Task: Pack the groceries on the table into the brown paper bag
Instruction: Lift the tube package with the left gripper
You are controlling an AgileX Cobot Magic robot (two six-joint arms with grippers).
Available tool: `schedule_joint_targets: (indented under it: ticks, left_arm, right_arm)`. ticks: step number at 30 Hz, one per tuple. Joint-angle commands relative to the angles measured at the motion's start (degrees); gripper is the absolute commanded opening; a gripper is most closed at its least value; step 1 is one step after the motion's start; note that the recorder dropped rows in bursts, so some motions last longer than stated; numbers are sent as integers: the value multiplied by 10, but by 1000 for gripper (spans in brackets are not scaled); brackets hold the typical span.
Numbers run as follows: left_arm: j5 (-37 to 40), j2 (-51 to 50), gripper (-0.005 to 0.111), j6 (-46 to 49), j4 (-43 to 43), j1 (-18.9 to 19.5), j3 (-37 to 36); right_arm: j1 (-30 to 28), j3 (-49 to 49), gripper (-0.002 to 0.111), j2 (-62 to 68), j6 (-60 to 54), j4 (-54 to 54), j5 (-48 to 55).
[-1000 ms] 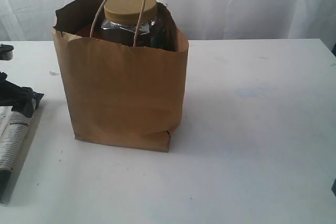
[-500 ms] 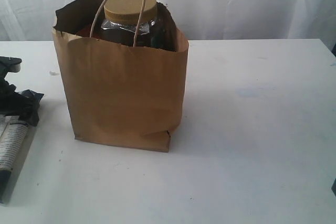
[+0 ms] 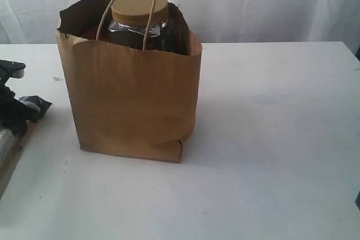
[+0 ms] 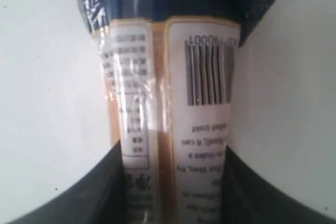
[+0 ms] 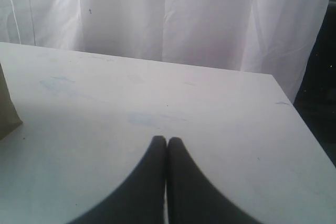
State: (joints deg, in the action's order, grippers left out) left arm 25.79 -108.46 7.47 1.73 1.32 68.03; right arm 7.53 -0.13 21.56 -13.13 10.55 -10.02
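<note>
Grip status: left hand [image 4: 173, 153] was closing on the long blue-white package [image 4: 202, 77], with the dark fingers [image 4: 105, 192] at both long sides and the barcode label [image 4: 209, 74] facing the wrist camera. The package sat low over the wide flat white counter [image 3: 270, 139] at the far left edge of the exterior view; couldn't tell if it was clear of the surface. The tall kraft-brown paper bag [image 3: 132, 102] stood upright just right of that hand, mouth open. The clear nut jar [image 3: 139, 10] with the gold lid was already inside, its lid poking above the rim between the loop handles [image 3: 107, 15]. Right hand [image 5: 167, 148] was pressed together and empty, hovering over bare counter on the bag's other side. Judged step: pickup of the package. The next move would need a lift above the bag rim, a carry over the mouth, then a drop beside the jar. Handles and jar lid look like snag risks, and the package may need tilting end-down.
</note>
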Motion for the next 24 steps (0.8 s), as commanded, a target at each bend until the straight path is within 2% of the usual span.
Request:
schedule_joint_targets:
  ticks: [1, 10, 17, 24]
  left_arm:
    - [64, 12, 0, 13, -4, 1, 7]
    - [185, 192, 0, -4, -24, 1, 16]
    - [157, 274, 0, -8, -25, 1, -26]
    - [113, 334, 0, -15, -25, 1, -27]
  right_arm:
    - [1, 1, 0, 2, 1, 1, -4]
    - [1, 1, 0, 2, 1, 4, -4]
    - [1, 1, 0, 2, 1, 1, -4]
    - [1, 1, 0, 2, 1, 1, -4]
